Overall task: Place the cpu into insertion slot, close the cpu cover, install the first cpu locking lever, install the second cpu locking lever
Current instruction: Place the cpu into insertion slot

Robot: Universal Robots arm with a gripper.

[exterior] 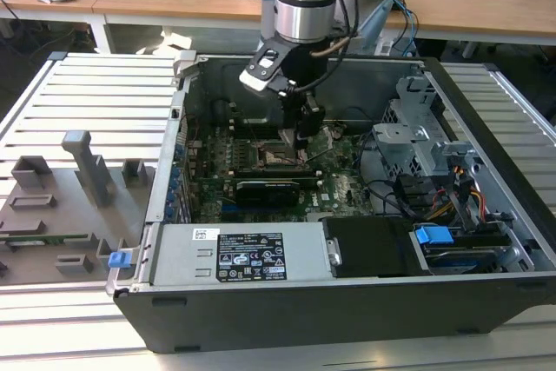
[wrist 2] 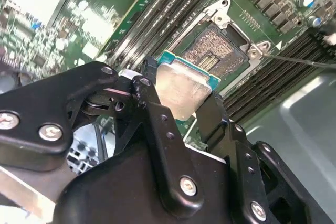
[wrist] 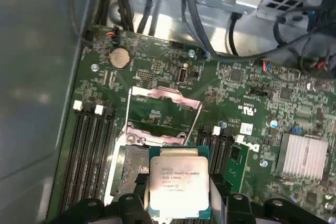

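Note:
My gripper (wrist 2: 181, 98) is shut on the cpu (wrist 2: 181, 90), a flat square chip with a dull silver top and a green edge, held by two opposite sides between the black fingers (wrist 2: 152, 103). The first wrist view shows the cpu (wrist: 178, 184) hanging just above the motherboard, partly over the insertion slot (wrist: 128, 174). In the second wrist view the insertion slot (wrist 2: 215, 51) lies uncovered just beyond the chip, its contact field showing. The cpu cover (wrist: 167, 94) stands flipped back from the slot. In the exterior view the gripper (exterior: 301, 136) hangs inside the computer case over the insertion slot (exterior: 278, 155).
Long black memory slots (wrist: 89, 145) flank the socket on both sides. A thin lever wire (wrist 2: 299, 59) sticks out beside it. A black card (exterior: 269, 188), the power supply (exterior: 243, 254), a drive cage (exterior: 417, 141) and cables (wrist: 247, 40) crowd the case. A grey fixture tray (exterior: 61, 206) lies outside.

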